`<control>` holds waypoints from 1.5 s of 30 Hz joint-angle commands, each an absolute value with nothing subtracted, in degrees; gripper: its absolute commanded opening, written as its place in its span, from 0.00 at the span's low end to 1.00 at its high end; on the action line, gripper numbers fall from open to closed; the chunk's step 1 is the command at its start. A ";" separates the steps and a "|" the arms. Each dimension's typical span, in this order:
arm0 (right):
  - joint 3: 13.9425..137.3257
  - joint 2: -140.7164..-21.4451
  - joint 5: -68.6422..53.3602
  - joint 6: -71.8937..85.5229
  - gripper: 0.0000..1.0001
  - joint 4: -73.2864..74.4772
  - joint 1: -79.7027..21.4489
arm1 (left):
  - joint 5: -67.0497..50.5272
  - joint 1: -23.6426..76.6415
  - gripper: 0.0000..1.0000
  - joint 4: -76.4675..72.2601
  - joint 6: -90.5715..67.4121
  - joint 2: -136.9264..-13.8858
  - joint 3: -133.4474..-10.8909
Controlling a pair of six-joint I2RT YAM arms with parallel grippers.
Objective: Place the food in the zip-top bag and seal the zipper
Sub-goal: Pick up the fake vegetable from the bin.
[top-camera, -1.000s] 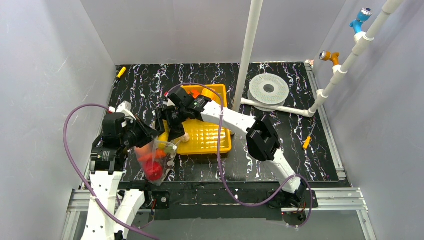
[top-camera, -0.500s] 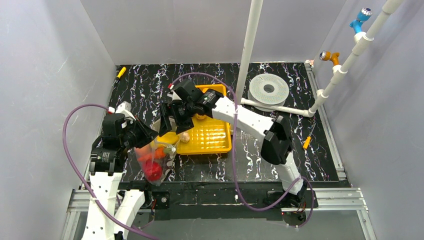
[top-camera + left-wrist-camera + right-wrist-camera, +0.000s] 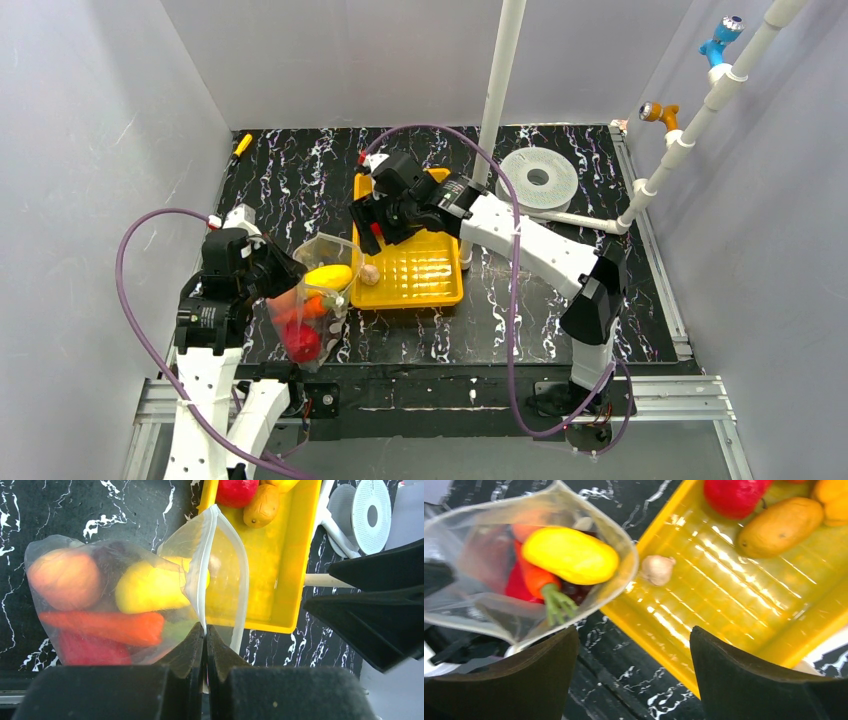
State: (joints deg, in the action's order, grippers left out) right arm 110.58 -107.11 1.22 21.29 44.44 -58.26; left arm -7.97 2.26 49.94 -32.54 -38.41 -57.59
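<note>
Pinching the zip-top bag (image 3: 100, 560) by its rim beside the tray (image 3: 290, 555), left fingers (image 3: 187, 650) clamp; right fingers (image 3: 734, 680) stand apart.

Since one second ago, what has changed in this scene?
The right end effector drew back from the zip-top bag toward the far end of the yellow tray; a yellow fruit now shows in the bag's mouth. The left end effector stays shut on the bag's edge.
</note>
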 commanded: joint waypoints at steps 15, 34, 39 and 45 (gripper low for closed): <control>105.32 -117.43 5.10 17.48 0.67 36.53 -59.19 | -6.26 2.43 0.00 50.90 -31.90 -38.12 -59.45; 104.64 -126.06 -2.78 20.34 0.63 29.22 -59.24 | -8.16 2.44 0.00 50.71 -32.51 -38.06 -58.89; 107.11 -128.42 -1.73 20.37 0.63 30.51 -59.24 | -8.14 2.38 0.00 51.18 -32.35 -37.70 -58.78; 106.71 -129.17 -0.96 20.20 0.62 30.42 -59.24 | -8.24 2.42 0.00 51.04 -32.30 -37.42 -58.28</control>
State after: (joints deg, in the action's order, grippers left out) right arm 105.14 -129.28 -1.62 19.77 31.47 -58.96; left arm -7.49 2.26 51.05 -32.40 -38.34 -57.91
